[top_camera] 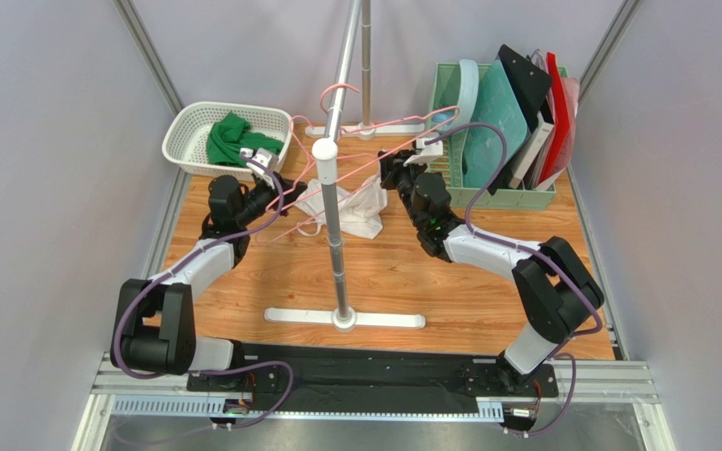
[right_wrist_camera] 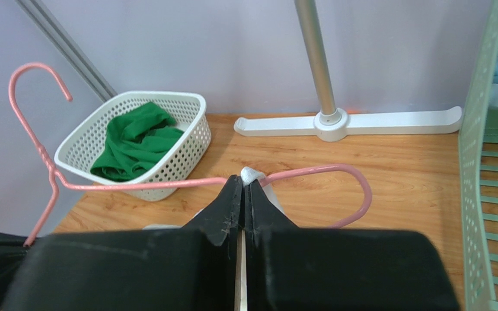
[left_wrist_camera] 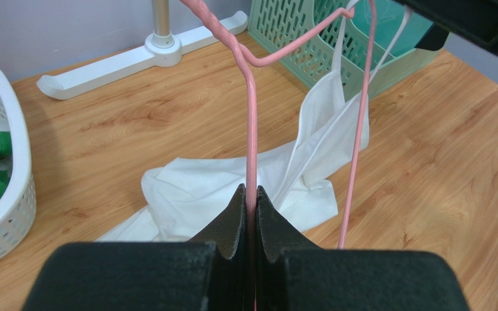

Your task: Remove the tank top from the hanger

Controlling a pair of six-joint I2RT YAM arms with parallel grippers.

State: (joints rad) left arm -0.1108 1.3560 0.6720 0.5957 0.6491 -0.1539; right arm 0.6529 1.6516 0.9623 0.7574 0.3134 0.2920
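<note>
A pink wire hanger [top_camera: 384, 125] hangs in mid-air between my two grippers, beside the rack pole. The white tank top [top_camera: 355, 214] lies mostly crumpled on the wooden table, with one strap [left_wrist_camera: 341, 71] still rising to the hanger's right arm. My left gripper [top_camera: 278, 184] is shut on the hanger wire [left_wrist_camera: 251, 142], above the tank top [left_wrist_camera: 225, 188]. My right gripper [top_camera: 391, 169] is shut on the white strap [right_wrist_camera: 250, 174] where it crosses the hanger [right_wrist_camera: 135, 184].
A white basket [top_camera: 186, 117] with green cloth [top_camera: 228, 136] stands at the back left. A green crate [top_camera: 501, 197] of folders stands at the back right. The rack pole [top_camera: 335, 188] rises from its base [top_camera: 344, 318] mid-table. A second base [right_wrist_camera: 362, 122] lies by the back wall.
</note>
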